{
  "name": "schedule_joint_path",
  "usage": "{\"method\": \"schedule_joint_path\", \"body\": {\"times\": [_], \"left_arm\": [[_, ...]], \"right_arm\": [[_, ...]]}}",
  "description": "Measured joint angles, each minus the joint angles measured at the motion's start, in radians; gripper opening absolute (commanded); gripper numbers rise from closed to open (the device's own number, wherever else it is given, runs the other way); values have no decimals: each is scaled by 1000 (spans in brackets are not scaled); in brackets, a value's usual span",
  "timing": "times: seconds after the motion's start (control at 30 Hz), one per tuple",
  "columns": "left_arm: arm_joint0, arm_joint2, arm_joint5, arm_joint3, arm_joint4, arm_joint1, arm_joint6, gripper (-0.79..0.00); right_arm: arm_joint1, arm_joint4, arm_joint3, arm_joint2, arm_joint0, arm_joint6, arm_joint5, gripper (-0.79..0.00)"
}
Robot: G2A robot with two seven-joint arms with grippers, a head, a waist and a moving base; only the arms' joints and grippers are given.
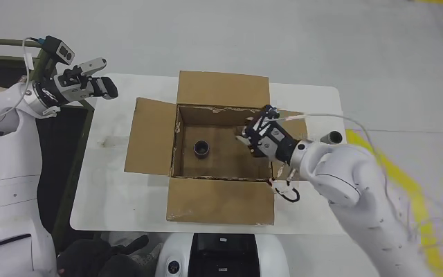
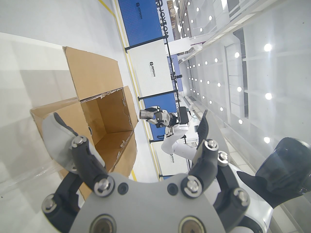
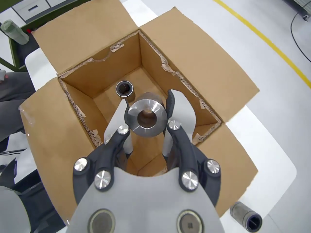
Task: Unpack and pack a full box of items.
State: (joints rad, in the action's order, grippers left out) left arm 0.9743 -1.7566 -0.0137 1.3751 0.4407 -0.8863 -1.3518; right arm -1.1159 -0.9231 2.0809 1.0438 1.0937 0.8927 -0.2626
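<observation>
An open cardboard box (image 1: pixel 218 88) stands mid-table with its flaps spread out. One small dark cylinder (image 1: pixel 202 148) stands upright on the box floor (image 3: pixel 124 90). My right gripper (image 1: pixel 255 131) hovers over the right side of the box, shut on a steel cylinder with a bore (image 3: pixel 147 118) that it holds by its sides above the opening. From the left wrist view, that steel cylinder (image 2: pixel 145 114) is visible far off, above the box (image 2: pixel 97 93). My left gripper (image 1: pixel 104 77) hangs beyond the table's far left corner, open (image 2: pixel 128 127) and holding nothing.
Another dark cylinder (image 1: pixel 335 137) stands on the white table (image 1: pixel 311 201) right of the box (image 3: pixel 245 217). A green frame (image 1: pixel 76 173) runs along the table's left side, with a green bottle (image 3: pixel 14 32) near it. Bare tabletop surrounds the box.
</observation>
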Motion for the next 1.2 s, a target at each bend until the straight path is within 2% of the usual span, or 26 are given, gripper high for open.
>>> {"method": "schedule_joint_path", "body": {"times": [0.2, 0.4, 1.2], "left_arm": [[0, 0, 0, 0, 0, 0, 0, 0], [0, 0, 0, 0, 0, 0, 0, 0], [0, 0, 0, 0, 0, 0, 0, 0]], "right_arm": [[-27, -26, -67, -124, -91, 11, 30, -785], [-51, -38, -141, -201, -152, 16, 46, -785], [-134, 47, -481, -344, -313, -12, 37, -785]]}}
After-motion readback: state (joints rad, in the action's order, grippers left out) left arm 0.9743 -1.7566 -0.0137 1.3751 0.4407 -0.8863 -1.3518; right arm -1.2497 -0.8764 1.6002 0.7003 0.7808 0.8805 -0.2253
